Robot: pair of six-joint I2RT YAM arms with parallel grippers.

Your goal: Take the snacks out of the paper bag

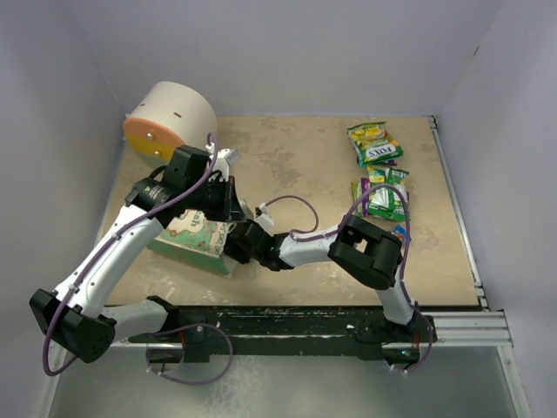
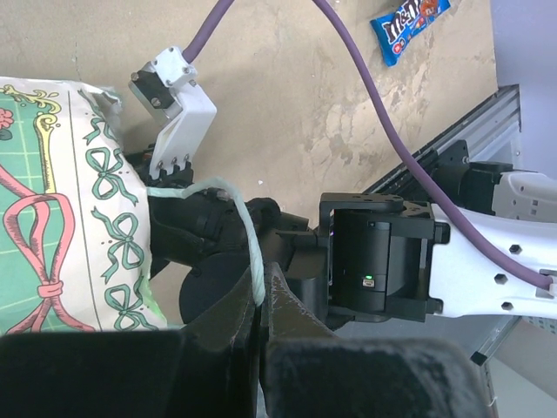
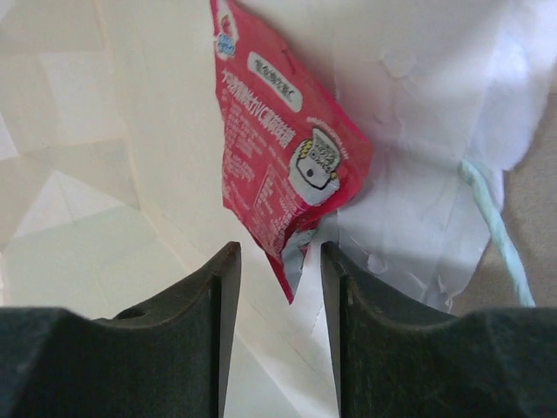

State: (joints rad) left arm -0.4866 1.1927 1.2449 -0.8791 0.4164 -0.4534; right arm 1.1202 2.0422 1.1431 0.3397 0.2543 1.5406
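Note:
The green paper bag (image 1: pixel 193 237) with its cream printed panel (image 2: pixel 52 200) lies on its side at the left. My left gripper (image 2: pixel 258 292) is shut on the bag's thin string handle (image 2: pixel 246 228), holding the mouth up. My right gripper (image 3: pixel 277 254) reaches into the bag's pale inside and stands open. A small pink snack packet (image 3: pixel 278 148) lies just ahead of it, its lower corner hanging between the fingertips without touching either. Other snacks lie on the table at the right: a green-yellow FOX'S packet (image 1: pixel 374 144), a green-white cluster (image 1: pixel 383 196) and a blue packet (image 2: pixel 409 26).
A big cream cylinder with an orange face (image 1: pixel 170 122) lies at the back left, close behind my left arm. Grey walls close in the table on three sides. A metal rail (image 1: pixel 461 326) runs along the near edge. Purple cables loop over both arms.

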